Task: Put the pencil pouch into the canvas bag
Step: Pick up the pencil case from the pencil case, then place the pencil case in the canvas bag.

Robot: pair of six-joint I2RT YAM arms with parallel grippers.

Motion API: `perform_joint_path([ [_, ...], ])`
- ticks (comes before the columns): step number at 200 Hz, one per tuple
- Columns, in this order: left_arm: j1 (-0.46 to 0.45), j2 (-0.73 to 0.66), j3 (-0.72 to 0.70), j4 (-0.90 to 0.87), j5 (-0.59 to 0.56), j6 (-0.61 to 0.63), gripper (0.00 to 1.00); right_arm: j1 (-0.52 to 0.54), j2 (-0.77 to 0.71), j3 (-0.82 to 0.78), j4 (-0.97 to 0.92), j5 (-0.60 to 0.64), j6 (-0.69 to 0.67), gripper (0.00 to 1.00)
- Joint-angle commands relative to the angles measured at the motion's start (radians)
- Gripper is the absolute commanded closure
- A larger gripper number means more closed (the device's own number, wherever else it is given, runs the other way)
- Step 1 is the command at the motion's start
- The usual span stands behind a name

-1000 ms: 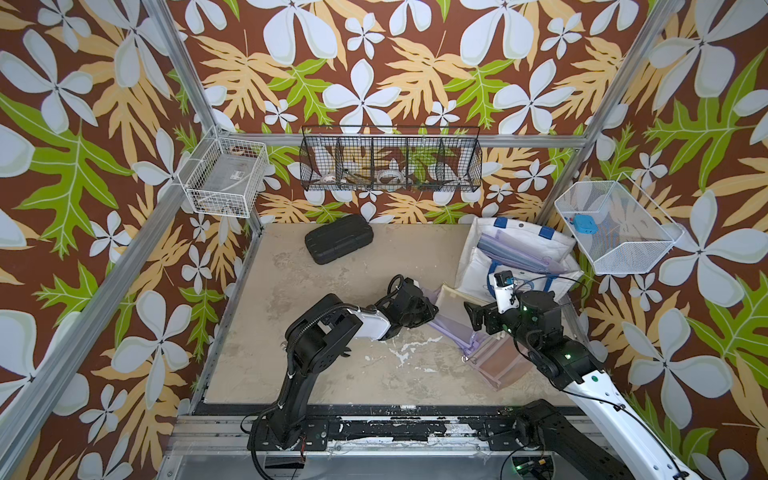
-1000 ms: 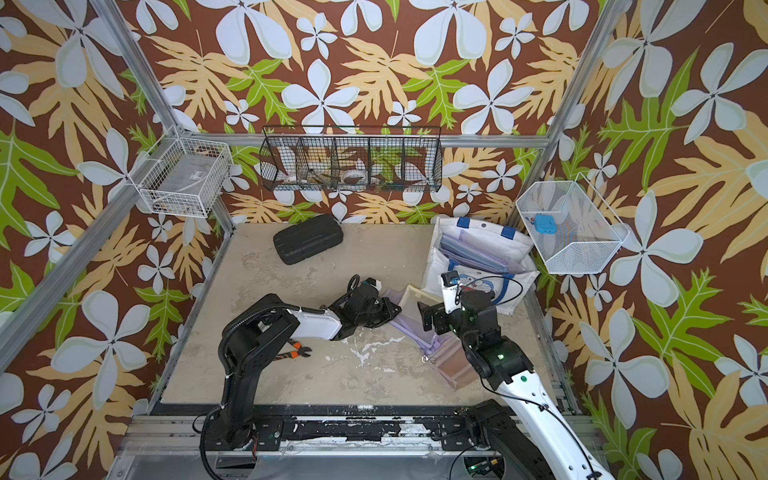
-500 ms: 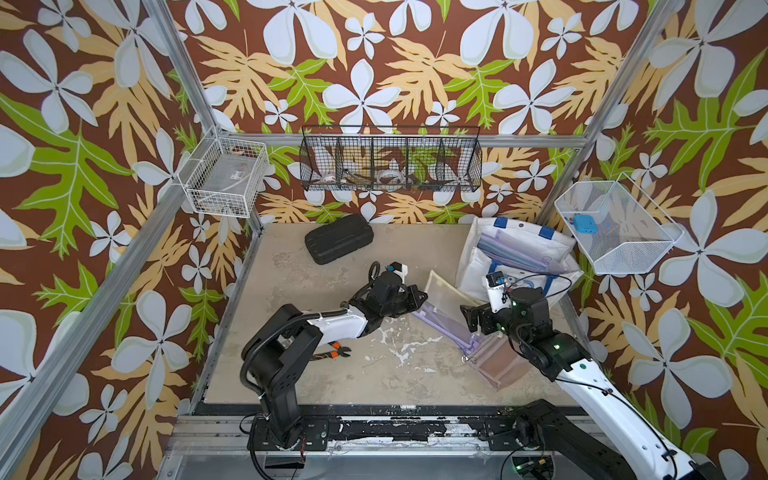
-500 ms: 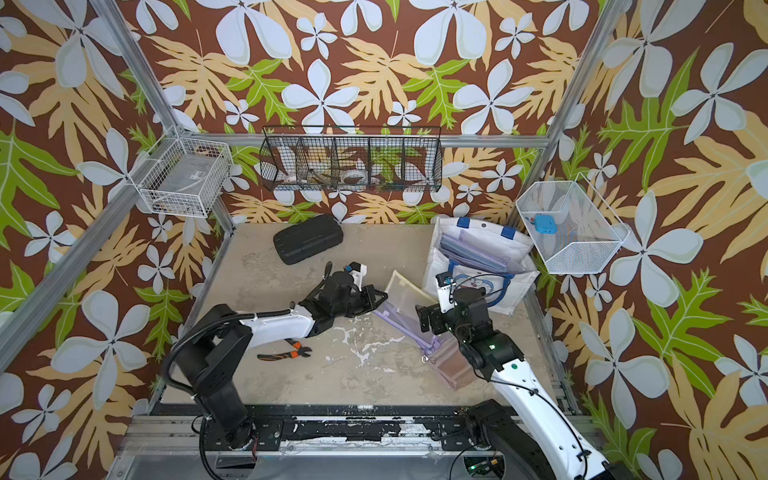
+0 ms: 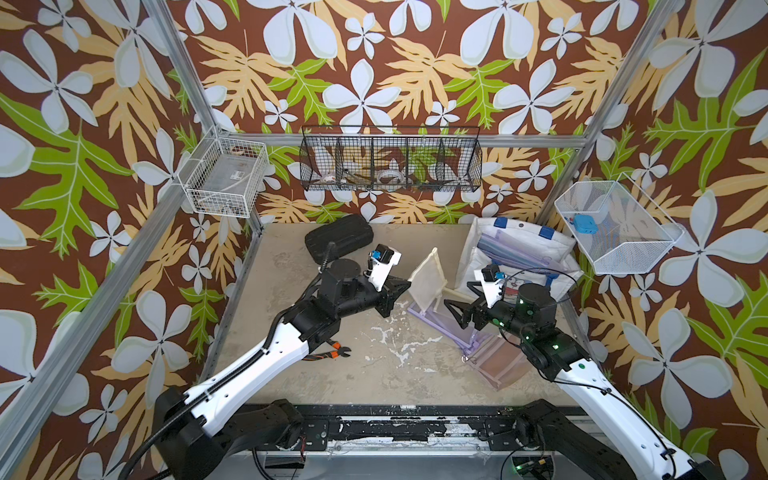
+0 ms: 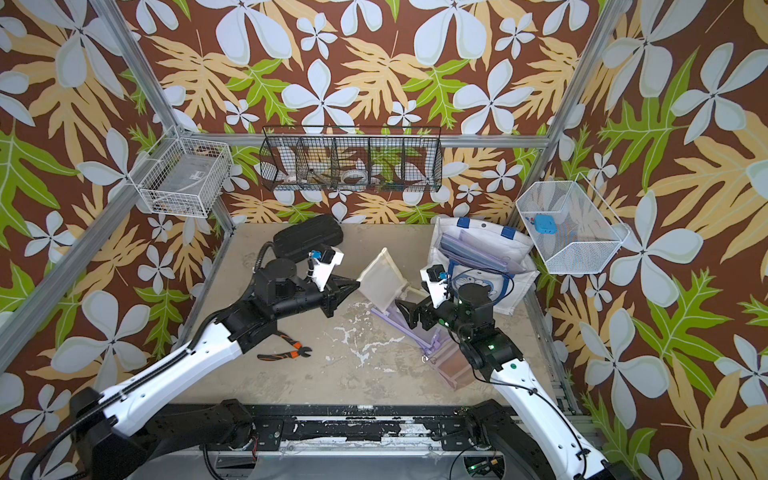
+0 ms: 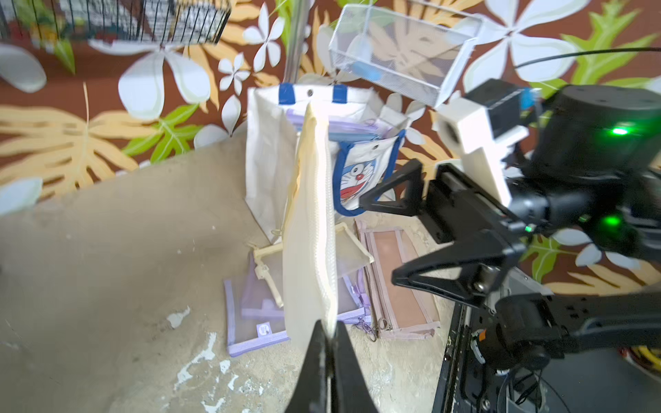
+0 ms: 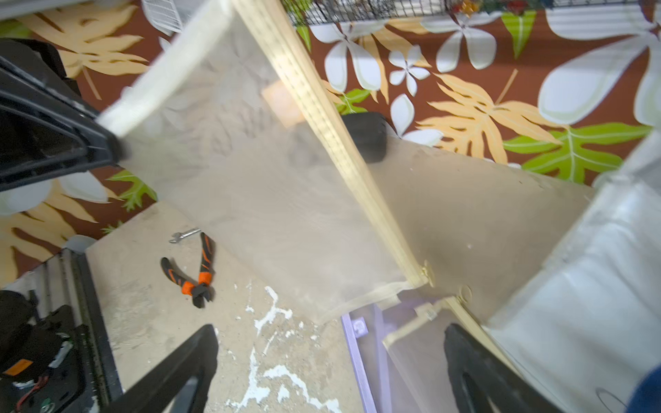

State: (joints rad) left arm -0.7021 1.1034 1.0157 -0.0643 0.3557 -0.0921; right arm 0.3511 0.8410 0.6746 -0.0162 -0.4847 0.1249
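Covering the cell floor, the sandy surface (image 5: 374, 365) carries everything. The canvas bag (image 5: 557, 253) stands at its far right, mouth upward, with other pouches (image 5: 511, 245) poking out of it.

The pencil pouch (image 5: 428, 276) is cream mesh with a zip along one edge. It is held up at mid-surface, just left of the bag and above a pile of spare pouches (image 5: 490, 357). The left tool (image 7: 329, 327) is pressed together on one corner of it. The right tool (image 5: 457, 293) is spread wide and empty, just right of the pouch and apart from it.

I judge the pouch light and thin, only as stiff as its stitched border. Held by a single corner it may swing, and the mesh could snag on the bag's rim. The border or the zip edge looks like the firmer hold.

The bag's side shows a blue cartoon cat face (image 7: 356, 175), and no lettering is legible. A tag (image 7: 264, 328) on one spare pouch is too small to read.
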Motion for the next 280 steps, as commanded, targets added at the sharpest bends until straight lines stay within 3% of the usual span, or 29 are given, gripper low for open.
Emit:
perform_joint_path([
  [1,0.001,-0.086,-0.015,-0.072,0.11,0.187,1.0,-0.001,-0.014,0.002,0.115,-0.146,-0.034,0.02],
  [29,0.001,-0.139,-0.007,-0.131,0.129,0.26,1.0,-0.001,-0.06,-0.003,0.153,-0.219,-0.073,0.03],
  [77,0.001,-0.13,0.013,-0.141,0.217,0.264,1.0,0.001,-0.125,-0.004,0.122,-0.266,-0.136,0.09],
  [97,0.001,-0.129,0.014,-0.134,0.223,0.258,1.0,0.015,-0.097,-0.009,0.153,-0.351,-0.117,0.06],
  [126,0.001,-0.141,0.012,-0.123,0.176,0.252,1.0,0.082,-0.063,0.003,0.118,-0.349,-0.157,0.17],
  [141,0.001,-0.153,0.009,-0.116,0.138,0.252,1.0,0.108,-0.049,0.016,0.087,-0.328,-0.179,0.28],
  [152,0.001,-0.161,0.005,-0.11,0.112,0.251,1.0,0.114,-0.043,0.024,0.071,-0.317,-0.192,0.41],
  [179,0.001,-0.15,0.0,-0.103,0.022,0.241,1.0,0.114,-0.049,0.046,0.038,-0.278,-0.222,0.99],
  [196,0.002,-0.148,-0.027,-0.06,-0.133,0.176,1.0,0.115,-0.063,0.069,0.008,-0.177,-0.237,1.0],
  [219,0.005,-0.137,-0.056,-0.012,-0.283,0.074,0.28,0.114,-0.063,0.154,-0.08,0.01,-0.306,1.0],
  [231,0.006,-0.133,-0.074,0.014,-0.338,0.015,0.03,0.115,-0.04,0.219,-0.12,0.136,-0.344,1.0],
  [249,0.015,-0.135,-0.112,0.046,-0.391,-0.064,0.0,0.114,0.03,0.346,-0.197,0.314,-0.418,1.0],
  [280,0.048,-0.143,-0.205,0.107,-0.338,-0.173,0.0,0.114,0.231,0.621,-0.396,0.493,-0.593,1.0],
])
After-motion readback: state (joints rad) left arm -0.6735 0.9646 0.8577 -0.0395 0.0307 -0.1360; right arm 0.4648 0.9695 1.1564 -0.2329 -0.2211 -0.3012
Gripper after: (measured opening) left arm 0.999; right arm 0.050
